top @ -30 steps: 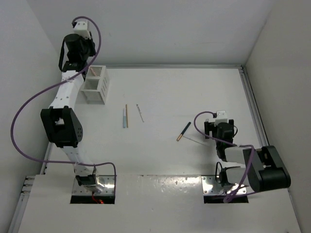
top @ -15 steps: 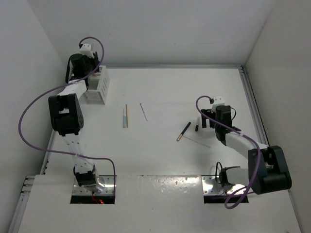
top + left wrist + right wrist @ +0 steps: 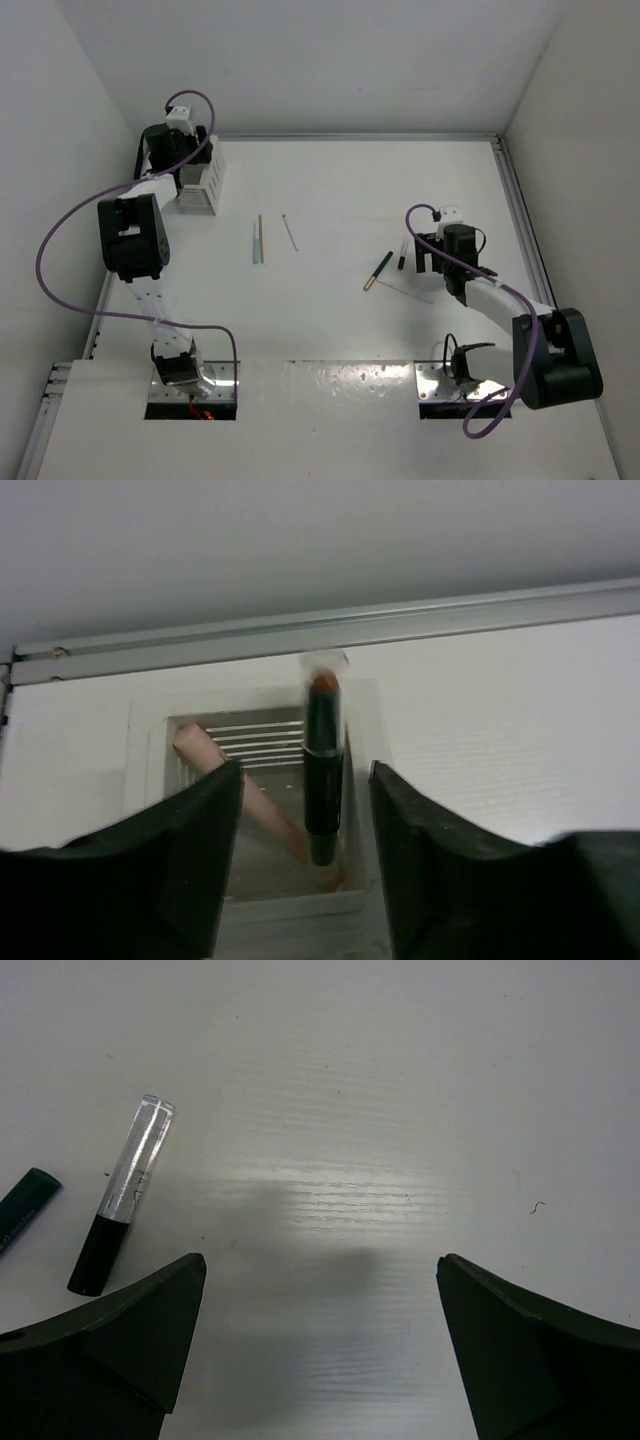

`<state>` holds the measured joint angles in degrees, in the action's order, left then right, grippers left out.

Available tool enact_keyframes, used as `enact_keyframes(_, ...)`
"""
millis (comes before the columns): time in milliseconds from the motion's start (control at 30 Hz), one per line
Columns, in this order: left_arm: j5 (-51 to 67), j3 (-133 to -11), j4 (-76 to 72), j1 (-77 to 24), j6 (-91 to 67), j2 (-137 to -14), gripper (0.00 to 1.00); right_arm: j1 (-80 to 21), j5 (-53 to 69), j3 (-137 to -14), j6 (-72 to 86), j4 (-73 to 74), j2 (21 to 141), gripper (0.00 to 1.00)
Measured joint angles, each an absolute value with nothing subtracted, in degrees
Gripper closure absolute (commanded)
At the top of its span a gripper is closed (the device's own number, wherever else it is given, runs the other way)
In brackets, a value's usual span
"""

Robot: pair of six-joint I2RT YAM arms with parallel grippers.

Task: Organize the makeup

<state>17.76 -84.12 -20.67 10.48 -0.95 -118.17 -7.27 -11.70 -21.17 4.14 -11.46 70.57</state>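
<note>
Pink stick (image 3: 245, 800) leans inside the white slotted rack (image 3: 150, 780), upper end toward 10 o'clock. Dark stick (image 3: 322, 780) with a reddish tip stands near upright in the same rack, just at 3 o'clock of the pink one; its outline is blurred. Cannot tell which slot either one sits in.

Left gripper (image 3: 305, 775) hangs over the rack, fingers (image 3: 200, 870) spread. One finger is on each side of the dark stick with a gap showing both sides, so it pinches nothing.

From overhead, the rack sits at 10 o'clock on the table (image 3: 400, 180), near the back wall.

- Pale blue stick (image 3: 256, 245) and tan stick (image 3: 261, 224) lie side by side at 9 o'clock of centre, both running 12 to 6. Cannot tell if they touch.
- Thin silvery stick (image 3: 290, 233) lies at 3 o'clock of that pair, apart from them.
- Black stick with copper tip (image 3: 378, 271) lies at 4 o'clock of centre, copper end pointing to 7 o'clock.
- Clear-capped tube (image 3: 125, 1200) with a black base lies just at 2 o'clock of the black stick.

Right gripper (image 3: 320, 1260) is low over bare table, fingers spread wide, gripping nothing. In its wrist view the tube lies at 10 o'clock, near the left finger.
</note>
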Motion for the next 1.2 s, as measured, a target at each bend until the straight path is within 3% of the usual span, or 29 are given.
enact_keyframes(67, 17.6, -84.7, -19.4, 10.5, -1.1, -118.2, 0.24, -7.3, -11.7, -21.2, 4.1, -11.0, 70.1, 0.01)
enact_keyframes(233, 16.8, -89.2, -15.5, 10.6, -0.5, -117.6, 0.24, -7.3, -11.8, -21.1, 4.2, -9.7, 67.9, 0.01)
enact_keyframes(433, 14.5, -89.1, -8.1, 9.0, 10.1, -107.3, 0.33, -7.3, -12.5, -21.0, 5.0, -6.9, 66.5, 0.01)
enact_keyframes(733, 12.6, -78.4, 9.6, -7.5, 19.5, -89.7, 0.41, -7.3, -15.9, -21.6, 7.1, -0.3, 66.6, 0.01)
enact_keyframes(933, 7.1, -63.4, 20.8, -14.3, 15.6, -91.2, 0.44, -6.8, -14.5, -22.2, 7.7, 3.5, 66.6, 0.12)
enact_keyframes(1133, 3.9, -62.5, 23.0, -15.0, 12.1, -90.4, 0.44, -5.5, -10.8, -30.1, 11.8, 12.1, 69.2, 0.21)
enact_keyframes(1200, 3.1, -62.4, 23.0, -15.0, 11.5, -89.7, 0.44, -5.4, -9.9, -34.8, 13.9, 14.0, 72.6, 0.29)
